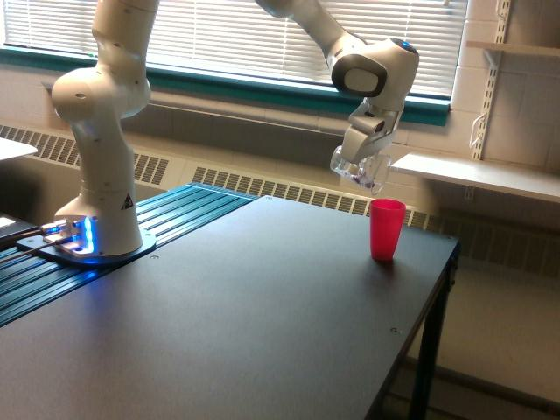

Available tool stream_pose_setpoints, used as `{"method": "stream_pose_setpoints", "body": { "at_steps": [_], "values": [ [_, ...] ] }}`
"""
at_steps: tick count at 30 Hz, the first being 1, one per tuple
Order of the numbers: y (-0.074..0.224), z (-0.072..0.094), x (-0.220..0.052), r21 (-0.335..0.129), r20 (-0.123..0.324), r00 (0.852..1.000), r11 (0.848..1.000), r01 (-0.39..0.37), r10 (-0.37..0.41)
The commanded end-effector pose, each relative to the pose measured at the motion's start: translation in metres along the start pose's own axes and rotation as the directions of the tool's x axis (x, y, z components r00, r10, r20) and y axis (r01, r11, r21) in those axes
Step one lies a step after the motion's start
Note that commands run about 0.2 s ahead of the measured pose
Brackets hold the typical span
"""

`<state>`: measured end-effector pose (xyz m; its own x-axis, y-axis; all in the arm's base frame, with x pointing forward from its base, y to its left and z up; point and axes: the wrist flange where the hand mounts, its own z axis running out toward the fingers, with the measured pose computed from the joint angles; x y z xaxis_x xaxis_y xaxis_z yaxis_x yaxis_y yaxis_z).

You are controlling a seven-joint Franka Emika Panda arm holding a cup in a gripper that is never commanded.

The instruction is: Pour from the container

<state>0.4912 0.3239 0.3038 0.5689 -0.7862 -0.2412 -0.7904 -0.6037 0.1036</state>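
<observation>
Clear plastic, the container [361, 168] hangs tilted in the gripper [359, 162] (pinched on it) above-left of the pink cup [386, 229], nothing visibly streaming, so the pour seems largely done

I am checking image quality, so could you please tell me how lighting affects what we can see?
Exterior view: bright blinds backlight the scene; the clear container in the end effector is hard to see; the pink cup stands out sharply on the dark table.
</observation>
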Motion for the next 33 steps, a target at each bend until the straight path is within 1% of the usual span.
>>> {"method": "stream_pose_setpoints", "body": {
  "at_steps": [1, 2, 4, 10, 12, 16, 20, 26, 29, 32, 33],
  "values": [
    [-0.002, -0.003, 0.008, -0.012, 0.024, 0.999, 0.999, -0.039, 0.039],
    [0.0, -0.011, 0.018, -0.015, 0.05, 0.998, 1.0, -0.027, 0.028],
    [-0.001, -0.015, 0.02, -0.015, 0.053, 0.998, 0.999, -0.032, 0.033],
    [-0.002, -0.018, 0.024, -0.014, 0.053, 0.998, 0.999, -0.04, 0.041],
    [-0.002, -0.018, 0.024, -0.015, 0.05, 0.998, 0.999, -0.04, 0.041],
    [-0.002, -0.018, 0.027, -0.016, 0.061, 0.997, 0.999, -0.049, 0.05],
    [-0.002, -0.016, 0.027, -0.021, 0.063, 0.997, 0.998, -0.053, 0.054],
    [-0.002, -0.012, 0.024, -0.023, 0.064, 0.997, 0.999, -0.044, 0.045],
    [-0.003, -0.012, 0.023, -0.018, 0.048, 0.998, 0.999, -0.046, 0.047],
    [-0.003, -0.014, 0.022, -0.015, 0.021, 0.999, 0.999, -0.041, 0.041],
    [-0.002, -0.014, 0.022, -0.013, 0.022, 0.999, 0.999, -0.045, 0.045]
  ]
}}
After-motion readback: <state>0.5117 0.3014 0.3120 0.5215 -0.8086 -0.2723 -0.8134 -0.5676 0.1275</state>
